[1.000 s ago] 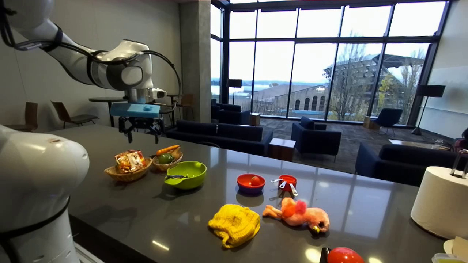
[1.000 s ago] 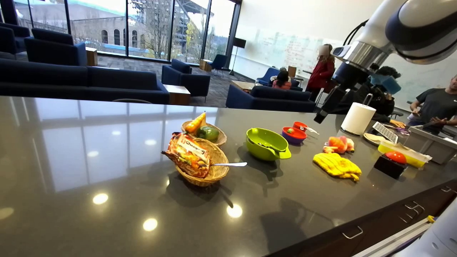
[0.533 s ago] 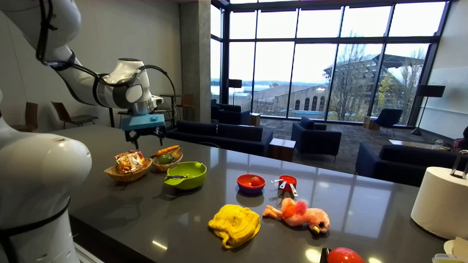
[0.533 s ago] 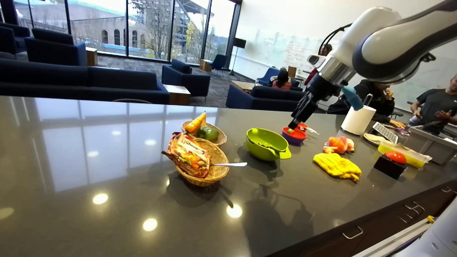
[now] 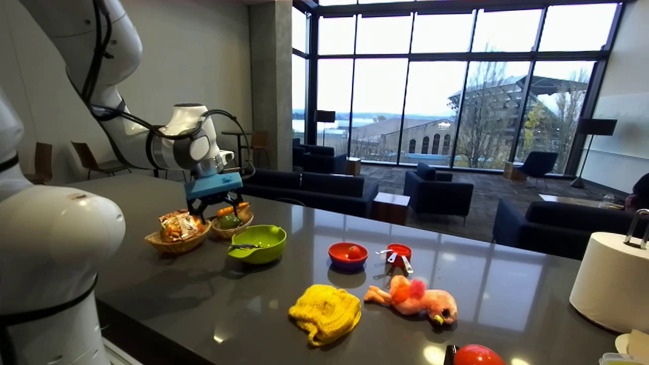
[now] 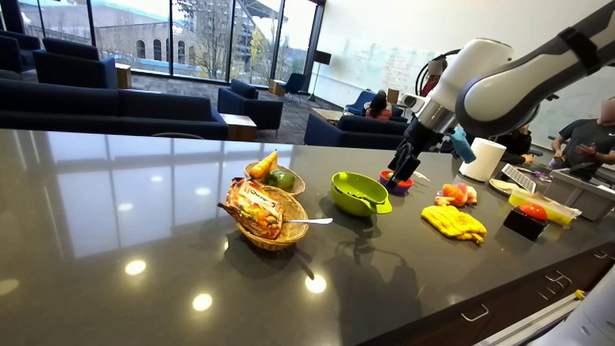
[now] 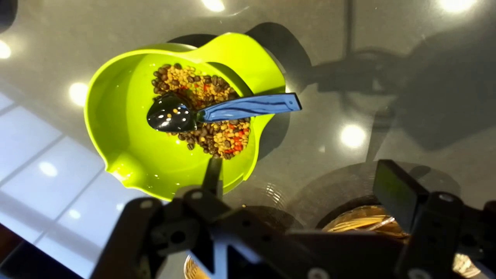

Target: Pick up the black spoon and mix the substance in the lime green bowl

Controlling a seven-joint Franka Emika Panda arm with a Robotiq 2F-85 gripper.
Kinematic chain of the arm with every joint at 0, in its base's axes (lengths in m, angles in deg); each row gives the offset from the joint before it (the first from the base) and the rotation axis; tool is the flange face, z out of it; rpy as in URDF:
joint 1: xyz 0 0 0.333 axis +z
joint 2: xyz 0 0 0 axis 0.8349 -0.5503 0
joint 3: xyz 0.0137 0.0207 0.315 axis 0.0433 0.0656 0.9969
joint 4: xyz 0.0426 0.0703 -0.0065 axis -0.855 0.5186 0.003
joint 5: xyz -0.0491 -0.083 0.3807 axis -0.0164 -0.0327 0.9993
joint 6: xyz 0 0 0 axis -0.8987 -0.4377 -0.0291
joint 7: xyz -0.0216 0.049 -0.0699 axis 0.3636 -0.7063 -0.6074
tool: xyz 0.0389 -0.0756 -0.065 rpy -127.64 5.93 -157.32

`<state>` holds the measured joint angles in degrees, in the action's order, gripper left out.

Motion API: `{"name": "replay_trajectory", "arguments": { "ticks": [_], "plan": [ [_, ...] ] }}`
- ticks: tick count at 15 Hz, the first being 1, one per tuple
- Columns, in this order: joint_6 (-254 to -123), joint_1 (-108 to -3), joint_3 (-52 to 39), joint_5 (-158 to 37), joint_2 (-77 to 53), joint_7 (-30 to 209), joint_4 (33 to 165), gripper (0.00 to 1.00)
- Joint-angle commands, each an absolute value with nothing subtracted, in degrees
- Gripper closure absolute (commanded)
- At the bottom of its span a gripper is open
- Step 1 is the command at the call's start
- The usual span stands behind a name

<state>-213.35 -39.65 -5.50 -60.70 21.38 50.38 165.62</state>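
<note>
In the wrist view, the lime green bowl point(image 7: 124, 108) stands on the counter, left of and beyond my fingers. It holds the substance point(image 7: 232, 141), a mix of dark beans with yellow and red bits. Across this lies the black spoon point(image 7: 170, 115), its blue-looking handle point(image 7: 250, 107) jutting past the rim on the side of the bowl's handle. My gripper point(image 7: 304, 176) is open, jaws wide apart, nothing between them. In both exterior views, the gripper point(image 5: 221, 217) hangs above the counter, higher than the lime green bowl point(image 5: 267, 252) and apart from it.
Close to the bowl are a wicker basket point(image 5: 177, 246) with a packet and a basket of vegetables point(image 6: 281, 179). Farther along the counter sit a red bowl point(image 5: 347, 257), red measuring cups point(image 5: 399, 252), a yellow cloth point(image 5: 324, 312), a pink plush toy point(image 5: 426, 301) and a paper towel roll point(image 5: 611, 279).
My arm has come down and swung toward the lime green bowl, rightward in an exterior view and leftward in an exterior view. The jaws look open throughout. Bowl and spoon have stayed put.
</note>
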Motion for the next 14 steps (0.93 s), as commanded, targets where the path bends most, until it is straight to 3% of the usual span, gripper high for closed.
{"name": "replay_trajectory", "arguments": {
  "ticks": [1, 14],
  "plan": [
    [-213.3, -40.2, -4.6, -60.3, 21.5, 50.2, 165.6, 0.0],
    [-214.1, -38.8, -4.6, -59.7, 20.7, 48.1, 165.6, 0.0]
  ]
}}
